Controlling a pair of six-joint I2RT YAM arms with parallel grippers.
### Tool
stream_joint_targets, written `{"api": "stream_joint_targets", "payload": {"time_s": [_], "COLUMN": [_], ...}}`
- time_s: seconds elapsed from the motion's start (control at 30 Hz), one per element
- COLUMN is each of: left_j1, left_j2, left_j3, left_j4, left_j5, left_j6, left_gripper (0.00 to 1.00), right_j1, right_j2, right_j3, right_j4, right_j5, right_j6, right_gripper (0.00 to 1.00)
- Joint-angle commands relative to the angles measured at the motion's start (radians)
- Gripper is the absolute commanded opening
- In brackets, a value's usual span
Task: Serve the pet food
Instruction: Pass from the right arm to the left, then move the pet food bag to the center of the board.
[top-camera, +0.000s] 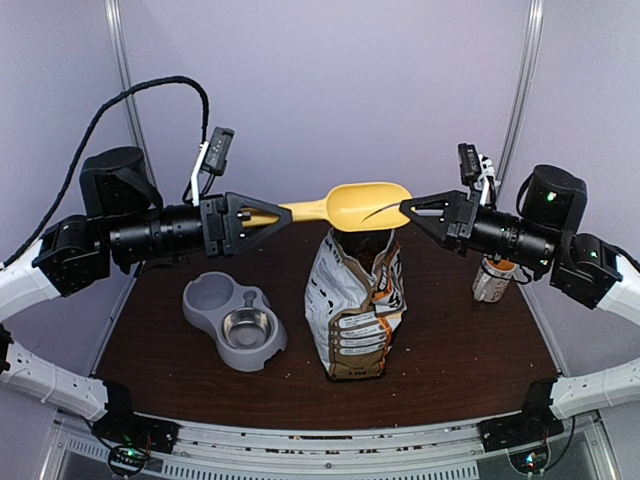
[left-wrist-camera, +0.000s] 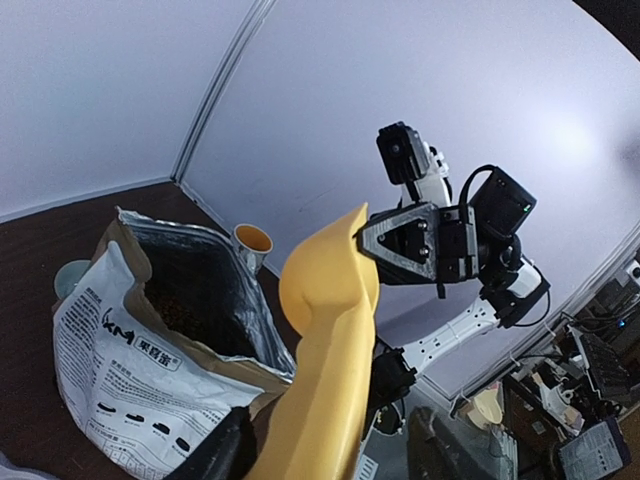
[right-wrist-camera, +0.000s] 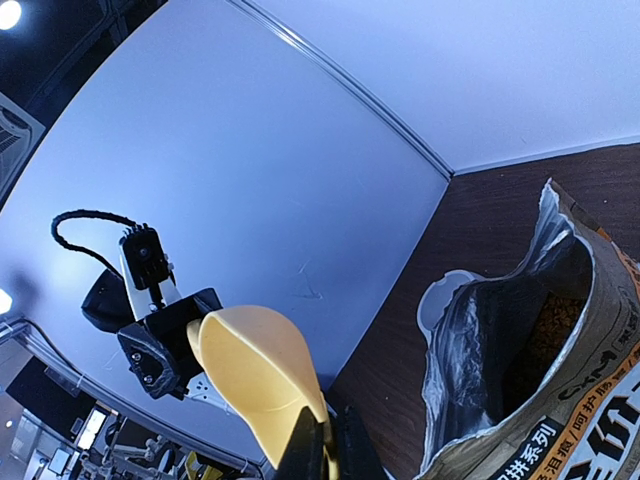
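A yellow scoop (top-camera: 370, 203) hangs level above the open silver-white bag (top-camera: 355, 300), spanning the gap between both arms. My right gripper (top-camera: 405, 208) is shut on the rim of the scoop's bowl (right-wrist-camera: 260, 370), its fingers pinching it from below in the right wrist view. My left gripper (top-camera: 268, 215) straddles the scoop's handle (left-wrist-camera: 330, 300); one finger lies against it and a gap shows on the other side. The pet food (right-wrist-camera: 555, 330) shows as dark-brown kibble deep inside the bag (left-wrist-camera: 130, 350). The scoop's bowl looks empty.
A grey double pet bowl (top-camera: 235, 320) with a steel insert (top-camera: 248, 327) sits on the brown table, left of the bag. A small mug with an orange inside (top-camera: 495, 278) stands at the right, under the right arm. Pale walls close the back.
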Motion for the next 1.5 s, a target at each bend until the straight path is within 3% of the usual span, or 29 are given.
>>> {"api": "stream_joint_targets", "payload": {"time_s": [0.0, 0.23, 0.4, 0.7, 0.87, 1.0, 1.47], "left_j1": [-0.009, -0.009, -0.005, 0.064, 0.117, 0.174, 0.263], "left_j2": [0.021, 0.025, 0.021, -0.009, -0.058, -0.069, -0.094], "left_j3": [0.004, 0.004, -0.002, -0.024, -0.065, -0.052, -0.106], "left_j4": [0.094, 0.084, 0.054, 0.074, 0.096, 0.022, 0.043], "left_j5": [0.036, 0.034, -0.007, -0.049, -0.054, -0.034, 0.068], "left_j6": [0.007, 0.001, -0.005, -0.057, -0.074, -0.065, -0.064], "left_gripper": [0.5, 0.31, 0.26, 0.21, 0.22, 0.23, 0.23], "right_j1": [0.005, 0.005, 0.004, -0.001, -0.001, 0.004, 0.048], "right_j2": [0.024, 0.019, 0.014, 0.001, 0.054, 0.143, 0.492], "right_j3": [-0.004, -0.004, 0.001, 0.102, 0.183, 0.278, 0.606], "right_j4": [0.023, 0.011, -0.033, -0.336, -0.552, -0.669, -0.907], "right_j5": [-0.036, -0.033, 0.002, 0.205, 0.33, 0.382, 0.548], "right_j6": [-0.001, -0.007, -0.036, -0.172, -0.216, -0.24, -0.24], "right_gripper": [0.0, 0.0, 0.02, 0.54, 0.65, 0.72, 0.65]}}
